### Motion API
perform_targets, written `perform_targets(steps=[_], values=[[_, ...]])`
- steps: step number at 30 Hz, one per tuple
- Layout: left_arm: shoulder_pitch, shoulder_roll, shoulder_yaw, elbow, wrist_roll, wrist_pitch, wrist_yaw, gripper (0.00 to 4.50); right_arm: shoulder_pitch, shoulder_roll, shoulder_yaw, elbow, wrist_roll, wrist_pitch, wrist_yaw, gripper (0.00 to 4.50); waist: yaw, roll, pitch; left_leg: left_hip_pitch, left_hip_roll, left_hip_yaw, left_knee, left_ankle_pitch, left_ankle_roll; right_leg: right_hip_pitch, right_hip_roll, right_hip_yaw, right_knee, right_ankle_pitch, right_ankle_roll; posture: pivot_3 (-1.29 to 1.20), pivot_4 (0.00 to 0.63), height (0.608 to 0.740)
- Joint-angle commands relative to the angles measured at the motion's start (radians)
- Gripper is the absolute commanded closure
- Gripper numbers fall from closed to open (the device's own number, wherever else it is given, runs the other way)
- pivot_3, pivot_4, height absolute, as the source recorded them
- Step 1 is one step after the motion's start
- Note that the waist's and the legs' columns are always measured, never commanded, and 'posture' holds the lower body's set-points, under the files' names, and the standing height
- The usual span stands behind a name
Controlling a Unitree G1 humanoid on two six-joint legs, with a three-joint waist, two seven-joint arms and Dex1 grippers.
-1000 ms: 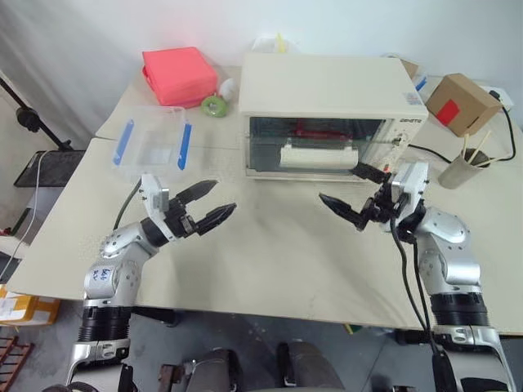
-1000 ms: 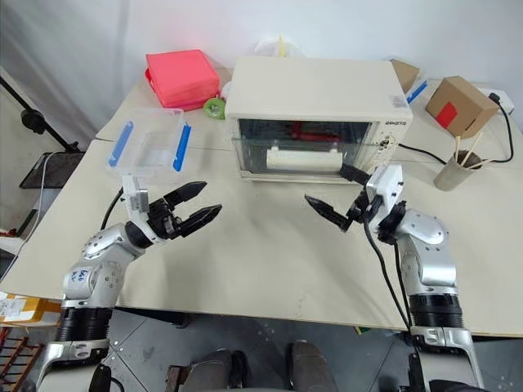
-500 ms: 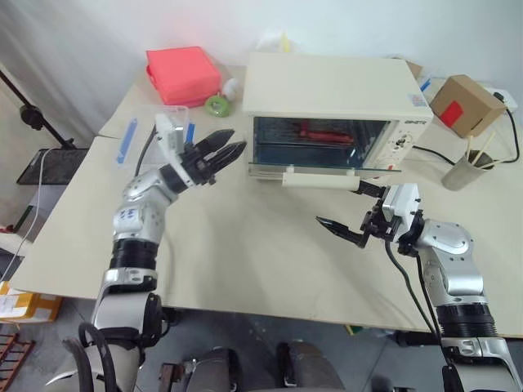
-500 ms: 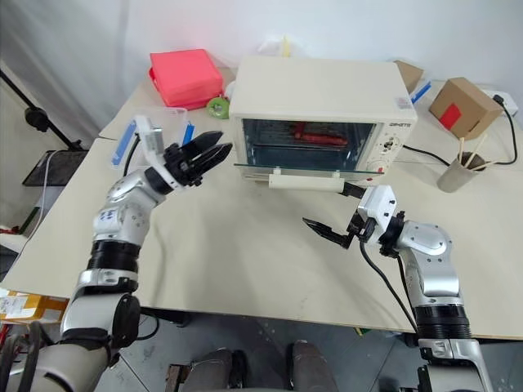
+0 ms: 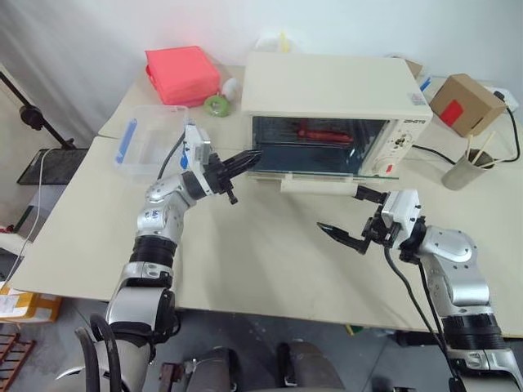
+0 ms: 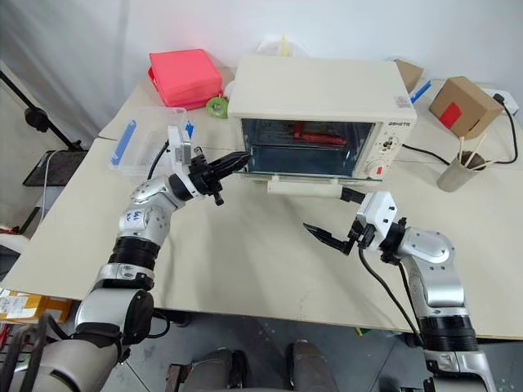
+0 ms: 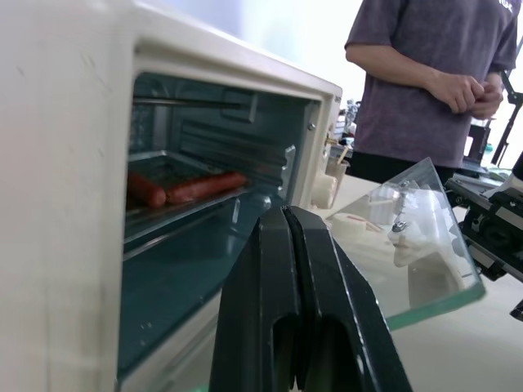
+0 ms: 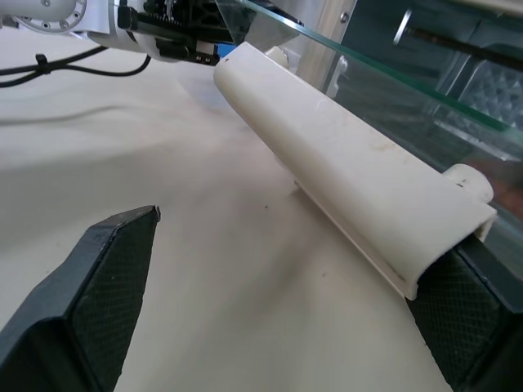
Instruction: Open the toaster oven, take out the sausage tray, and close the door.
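With the door [image 5: 325,170] lowered, the left gripper [image 5: 245,158], fingers pressed together and empty, aimed into the toaster oven [image 5: 331,86] at frame centre toward the sausage tray [image 7: 176,189], while the right gripper [image 5: 347,219] lowered the door further by its handle with fingers wide and empty.

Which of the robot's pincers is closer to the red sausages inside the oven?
The left. The left pincer, shut, sits at the left edge of the cream-white toaster oven's opening, near the red sausages. The right pincer, open, hangs beside the lowered glass door's cream bar handle.
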Motion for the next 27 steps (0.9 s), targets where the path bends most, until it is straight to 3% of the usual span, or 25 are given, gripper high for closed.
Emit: perform_targets(steps=[1,6,9,13,16,20,27], values=[[0.013,-0.003,-0.026,-0.005,0.027,-0.025,-0.034,4.49,0.073,-0.033,-0.072,-0.105,0.012,-0.023,-0.035,0.00,0.005,0.000,0.000,0.000,0.000,0.000,0.000,0.000,0.000,0.000,0.000,0.000,0.000,0.000,0.000,0.00,0.150,0.740],[0.034,0.007,-0.053,0.013,0.060,-0.056,-0.074,4.49,0.338,-0.052,-0.202,-0.200,0.014,-0.048,-0.085,0.00,0.026,0.000,0.000,-0.001,-0.001,0.000,0.001,-0.001,0.001,0.002,0.000,0.000,-0.004,0.000,0.000,0.00,0.150,0.740],[0.064,0.012,-0.089,0.021,0.107,-0.085,-0.085,4.49,0.503,-0.024,-0.346,-0.250,0.018,-0.042,-0.174,0.00,0.024,0.000,0.000,0.000,-0.001,0.000,0.000,-0.001,0.001,0.004,0.000,0.000,-0.007,0.000,0.000,0.00,0.150,0.740],[0.089,0.011,-0.092,0.011,0.131,-0.090,-0.046,4.49,0.527,-0.032,-0.407,-0.281,-0.002,-0.026,-0.257,0.00,0.002,0.000,0.000,0.003,-0.001,0.003,0.001,-0.001,0.002,0.006,0.000,0.004,-0.006,0.000,0.000,0.00,0.150,0.740],[0.134,0.011,-0.101,-0.026,0.135,-0.076,-0.043,4.49,0.448,-0.079,-0.411,-0.323,-0.149,0.121,-0.427,0.00,-0.012,0.000,0.000,0.006,-0.001,0.003,0.000,-0.001,0.001,0.006,0.000,0.005,-0.003,0.000,0.000,0.00,0.150,0.740],[0.204,0.012,-0.108,-0.136,0.106,0.000,-0.047,3.62,0.319,-0.117,-0.285,-0.345,-0.155,0.158,-0.394,0.00,-0.011,0.001,0.000,0.005,-0.001,0.004,-0.001,0.000,-0.001,0.003,0.001,0.006,0.000,0.000,0.000,0.00,0.150,0.740],[0.319,0.014,-0.049,-0.339,0.073,0.010,0.070,1.45,-0.008,-0.080,-0.025,-0.160,-0.328,0.061,-0.433,0.00,-0.006,0.001,0.000,0.005,0.000,0.004,0.001,0.000,-0.001,0.003,0.002,0.007,0.000,0.000,0.000,0.00,0.150,0.740]])
